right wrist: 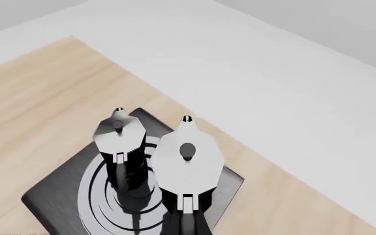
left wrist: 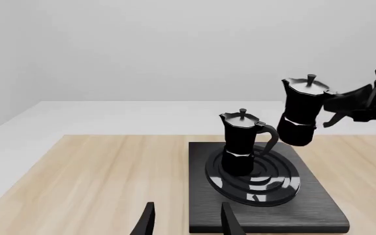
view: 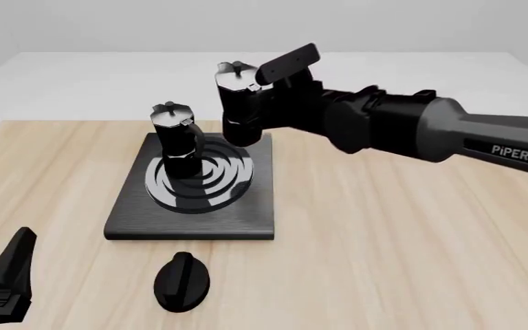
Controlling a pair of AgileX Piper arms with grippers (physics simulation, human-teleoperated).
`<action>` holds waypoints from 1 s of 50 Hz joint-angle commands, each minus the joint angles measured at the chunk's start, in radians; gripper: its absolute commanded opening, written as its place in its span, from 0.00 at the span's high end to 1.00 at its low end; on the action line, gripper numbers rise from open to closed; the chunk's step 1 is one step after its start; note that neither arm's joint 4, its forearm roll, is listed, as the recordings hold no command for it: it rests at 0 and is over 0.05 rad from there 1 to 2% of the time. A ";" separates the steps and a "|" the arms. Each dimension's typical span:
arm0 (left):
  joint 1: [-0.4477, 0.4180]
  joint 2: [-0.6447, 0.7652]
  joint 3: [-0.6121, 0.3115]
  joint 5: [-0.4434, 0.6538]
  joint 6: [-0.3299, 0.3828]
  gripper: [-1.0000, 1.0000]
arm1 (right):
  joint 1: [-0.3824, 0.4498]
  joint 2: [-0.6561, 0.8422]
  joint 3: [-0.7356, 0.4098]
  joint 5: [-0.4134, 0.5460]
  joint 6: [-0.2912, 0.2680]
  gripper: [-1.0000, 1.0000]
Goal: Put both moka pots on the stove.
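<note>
Right gripper (view: 262, 86) holds the second pot (view: 242, 103) by its handle, off the surface and above the far right part of the stove (view: 190, 220); this pot hangs upright, its silvery lid (right wrist: 186, 161) and knob showing from the right wrist view (the fingers themselves are mostly hidden behind the pot there). Its base is clear of the slab in the left wrist view, where the pot (left wrist: 302, 110) floats higher than its twin. The first pot (view: 178, 141) stands upright on the stove's rings (view: 200, 180), toward the far left of the coil, handle pointing right, near the held pot but apart from it. Left gripper (view: 7, 275) sits low at the near left of the table (view: 411, 261), well apart from the stove, its two fingers (left wrist: 147, 220) spread with nothing between them. A black oval knob (view: 182, 281) lies on the wood just in front of the stove's near edge.
</note>
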 commanded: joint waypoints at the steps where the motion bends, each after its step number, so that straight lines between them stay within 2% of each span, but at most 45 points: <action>1: 0.000 0.000 0.000 0.000 0.000 0.00 | 0.022 -0.016 -0.022 -0.017 0.016 1.00; 50: 0.000 0.000 0.000 0.000 0.000 0.00 | 0.044 0.079 -0.038 -0.072 0.056 1.00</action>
